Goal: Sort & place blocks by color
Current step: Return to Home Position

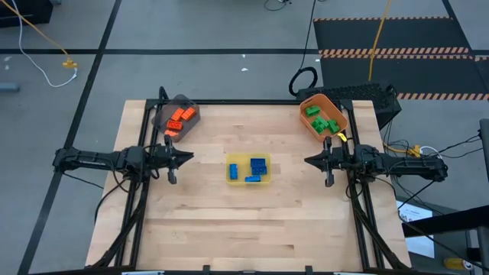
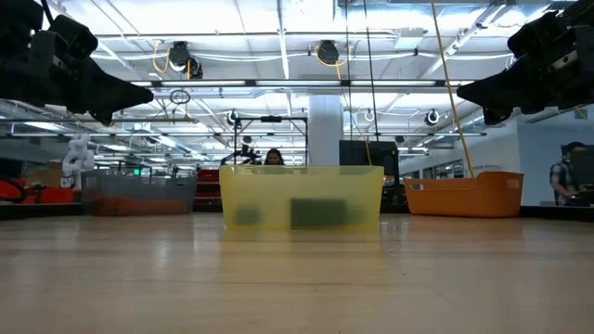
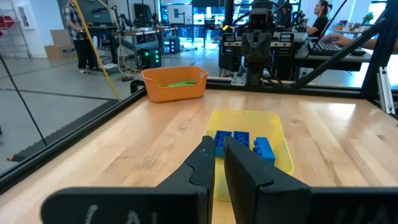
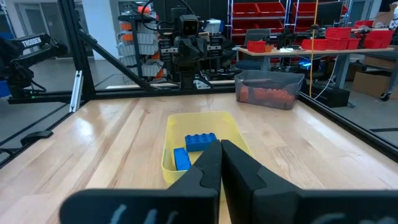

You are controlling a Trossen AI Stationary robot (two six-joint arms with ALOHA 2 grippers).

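Seeing blue studded plastic bricks point(image 1: 258, 164) in yellow tub point(image 1: 243, 160), orange bricks point(image 1: 182, 116) in grey tub point(image 1: 181, 100), green bricks point(image 1: 321, 122) in orange tub point(image 1: 325, 96). Both my jaws sit closed, empty.

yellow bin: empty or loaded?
Loaded: the yellow bin holds several blue blocks, seen inside its walls in the high view and both wrist views.

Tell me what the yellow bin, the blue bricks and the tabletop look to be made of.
Yellow bin: likely thin plastic, semi-clear; in the low view dark shapes show through its wall.
Blue bricks: probably hard moulded plastic, smooth, with crisp studs.
Tabletop: seemingly wood planks, pale, satin; grain and board seams show.
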